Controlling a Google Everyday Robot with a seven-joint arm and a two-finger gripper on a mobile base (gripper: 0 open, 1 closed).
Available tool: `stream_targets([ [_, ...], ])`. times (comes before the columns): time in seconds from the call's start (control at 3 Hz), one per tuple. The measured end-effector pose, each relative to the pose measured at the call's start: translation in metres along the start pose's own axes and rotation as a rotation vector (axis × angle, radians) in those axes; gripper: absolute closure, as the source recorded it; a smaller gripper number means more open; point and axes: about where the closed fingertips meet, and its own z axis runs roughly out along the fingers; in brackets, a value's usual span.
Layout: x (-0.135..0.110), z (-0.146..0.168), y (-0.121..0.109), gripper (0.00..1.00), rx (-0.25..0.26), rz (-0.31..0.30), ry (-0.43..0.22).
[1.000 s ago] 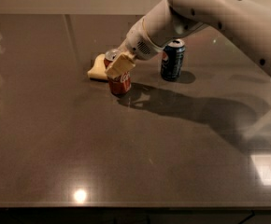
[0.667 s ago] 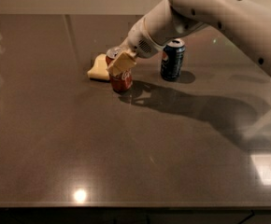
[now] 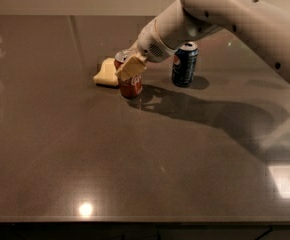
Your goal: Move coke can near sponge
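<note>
The coke can (image 3: 130, 87) is stood upright on the bench (image 3: 135, 174), just beside the sponge (image 3: 105, 74), so the task looks nearly met. It is being let go around its upper half by the opening end effector (image 3: 129, 67). The Pepsi can (image 3: 184, 64) is kept clear on the other side

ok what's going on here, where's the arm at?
The arm's gripper is opening around the upper part of the coke can, which stands upright on the table. The can sits right beside the sponge, at its right end; I can't tell if they touch. A Pepsi can stands apart, further right. The can looks placed, and it is being released.
</note>
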Motion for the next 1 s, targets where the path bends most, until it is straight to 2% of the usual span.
stream_targets([
  [0.33,-0.0007,0.0015,0.0011,0.12,-0.003,-0.002,0.000],
  [0.67,-0.0013,0.0029,0.0021,0.00,-0.006,-0.003,0.001],
  [1.0,-0.0013,0.0029,0.0022,0.00,-0.006,-0.003,0.001],
])
